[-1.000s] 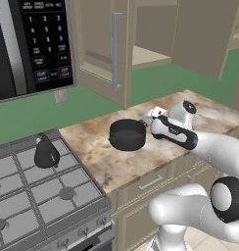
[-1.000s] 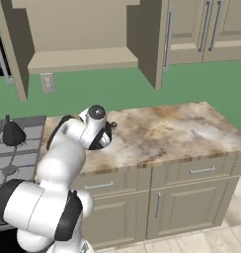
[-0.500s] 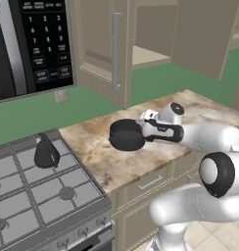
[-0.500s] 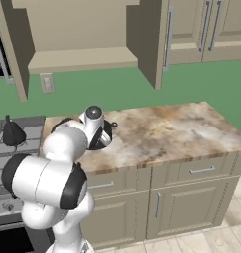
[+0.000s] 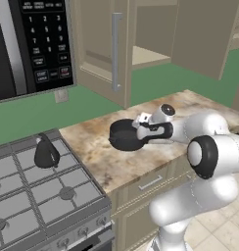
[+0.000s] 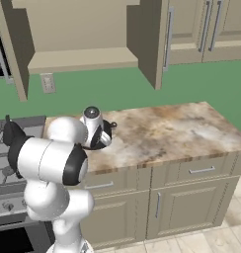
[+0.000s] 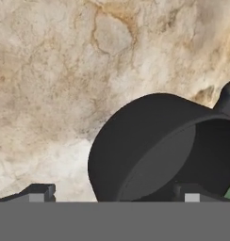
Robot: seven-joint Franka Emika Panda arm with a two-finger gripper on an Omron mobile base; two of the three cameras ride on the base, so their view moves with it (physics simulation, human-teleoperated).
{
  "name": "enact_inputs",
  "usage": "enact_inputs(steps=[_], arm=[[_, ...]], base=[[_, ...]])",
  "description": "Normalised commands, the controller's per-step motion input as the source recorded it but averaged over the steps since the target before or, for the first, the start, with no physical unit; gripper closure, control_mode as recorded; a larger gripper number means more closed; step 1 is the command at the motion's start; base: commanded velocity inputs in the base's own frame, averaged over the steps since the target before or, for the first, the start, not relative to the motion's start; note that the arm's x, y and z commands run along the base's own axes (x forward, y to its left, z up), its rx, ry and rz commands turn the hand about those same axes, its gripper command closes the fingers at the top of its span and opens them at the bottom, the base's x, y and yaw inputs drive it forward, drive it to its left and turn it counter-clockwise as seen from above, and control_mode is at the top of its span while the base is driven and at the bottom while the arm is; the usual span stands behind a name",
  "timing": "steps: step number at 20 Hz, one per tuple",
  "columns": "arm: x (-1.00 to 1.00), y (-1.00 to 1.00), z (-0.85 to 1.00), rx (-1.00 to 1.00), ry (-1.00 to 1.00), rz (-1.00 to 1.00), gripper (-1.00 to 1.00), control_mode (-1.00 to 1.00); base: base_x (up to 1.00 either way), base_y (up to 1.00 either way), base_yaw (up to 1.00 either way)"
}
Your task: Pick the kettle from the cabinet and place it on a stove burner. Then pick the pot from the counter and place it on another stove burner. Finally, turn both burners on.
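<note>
The wide dark pot (image 5: pixel 122 136) sits on the marbled counter (image 5: pixel 104 164), just right of the stove. My gripper (image 5: pixel 140 135) hangs at the pot's right rim, open. In the hand view the pot (image 7: pixel 154 150) is close up: one fingertip (image 7: pixel 39 192) stands outside its wall over the counter (image 7: pixel 65 70), the other fingertip (image 7: pixel 192 192) inside the rim. The black kettle (image 5: pixel 45 152) stands on a rear burner of the stove (image 5: pixel 28 196). In the right base view my arm hides most of the pot (image 6: pixel 108 132); the kettle (image 6: pixel 10 132) is at the far left. The cabinet (image 5: pixel 99 44) stands open.
A black microwave (image 5: pixel 28 44) hangs above the stove. The open cabinet door with its silver bar handle (image 5: pixel 116 51) juts out over the counter's back. Drawer fronts (image 6: pixel 196 170) sit under the counter. Bare counter stretches to the right of the pot (image 6: pixel 172 131).
The arm's elbow has risen, and the open gripper has moved a little left, from just right of the pot to the pot's rim. Pot and kettle have stayed put.
</note>
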Motion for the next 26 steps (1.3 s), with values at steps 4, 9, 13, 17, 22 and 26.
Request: enact_inputs(steps=[4,9,13,17,22,26], arm=[[0.24,0.06,-0.21,-0.07,0.04,0.0,-1.0,-1.0],[0.28,0.03,-0.22,-0.06,0.04,0.01,-1.0,-1.0],[0.25,0.03,-0.25,-0.07,0.04,0.01,-1.0,-1.0],[0.22,0.01,-0.18,-0.03,0.04,0.01,-1.0,-1.0],[0.18,0.01,-0.16,-0.02,0.05,0.01,-1.0,-1.0],[0.14,0.02,-0.24,-0.03,0.06,0.0,1.0,-1.0]], base=[[0.0,0.0,0.0],[0.0,0.0,0.0],[0.0,0.0,0.0],[0.0,0.0,0.0],[0.0,0.0,0.0],[0.0,0.0,0.0]])
